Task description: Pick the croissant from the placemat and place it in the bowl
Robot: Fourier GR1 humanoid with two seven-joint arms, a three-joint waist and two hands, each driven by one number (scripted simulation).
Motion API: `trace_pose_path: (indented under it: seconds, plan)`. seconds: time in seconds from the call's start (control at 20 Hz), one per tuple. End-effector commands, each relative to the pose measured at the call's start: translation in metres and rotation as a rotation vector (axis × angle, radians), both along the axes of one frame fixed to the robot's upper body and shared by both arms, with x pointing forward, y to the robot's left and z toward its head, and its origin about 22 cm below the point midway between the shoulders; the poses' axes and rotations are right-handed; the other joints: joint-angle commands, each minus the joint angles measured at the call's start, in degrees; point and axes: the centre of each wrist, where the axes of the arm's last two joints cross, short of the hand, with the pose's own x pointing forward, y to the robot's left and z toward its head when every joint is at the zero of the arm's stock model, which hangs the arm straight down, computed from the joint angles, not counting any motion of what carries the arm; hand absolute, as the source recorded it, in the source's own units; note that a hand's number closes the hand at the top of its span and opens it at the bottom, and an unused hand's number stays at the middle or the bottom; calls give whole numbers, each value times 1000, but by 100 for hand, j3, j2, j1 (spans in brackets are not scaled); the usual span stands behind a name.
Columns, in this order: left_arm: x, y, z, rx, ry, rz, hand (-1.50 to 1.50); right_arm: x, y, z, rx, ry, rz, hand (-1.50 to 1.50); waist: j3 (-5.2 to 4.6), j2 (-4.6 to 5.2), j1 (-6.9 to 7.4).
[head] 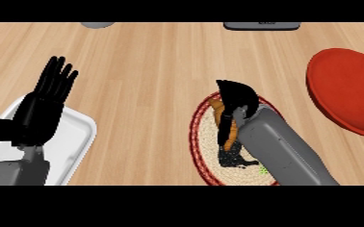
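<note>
An orange-brown croissant [229,133] lies on a round woven placemat [204,142] with a red rim, at the lower middle. My right hand [238,96] is on top of it, fingers curled round the croissant and hiding most of it; only orange edges show beside the hand and wrist. The red bowl [338,89] stands at the right edge, apart from the placemat and partly cut off by the view. My left hand [43,107] rests open at the left, fingers up, holding nothing.
A white tray [74,134] lies under my left hand at the lower left. At the far edge sit a grey round object [97,24] and a dark flat object [261,25]. Bare wooden counter lies between placemat and bowl.
</note>
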Motion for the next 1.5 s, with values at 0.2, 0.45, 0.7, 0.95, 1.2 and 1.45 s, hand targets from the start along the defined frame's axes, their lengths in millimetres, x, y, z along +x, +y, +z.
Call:
trace_pose_path:
  seconds: [0.2, 0.45, 0.7, 0.95, 1.2, 1.45]
  plan:
    - [-11, -12, 24, -9, 17, -27, 0, 10, 6, -23, -94, 74, -71, -150, 4, 1, 57]
    - [-18, -8, 18, 14, 9, 19, 0, 16, -9, -23, -111, 99, -67, 150, 3, -2, 41]
    - [2, -1, 15, 8, -13, 3, 0, 4, 2, -28, -187, 94, 104, 150, 1, 0, -5]
    - [-14, -6, 9, -4, 2, 2, 0, 4, -1, -21, -220, 57, 144, 150, 2, -9, 4]
    - [-5, -21, -4, 0, -5, 18, 0, -27, -25, -37, -111, -13, 286, 150, 3, -26, -112]
    - [-18, 21, -2, 5, 31, 65, 0, -63, -112, -20, 59, -162, 469, 150, 15, -108, -397]
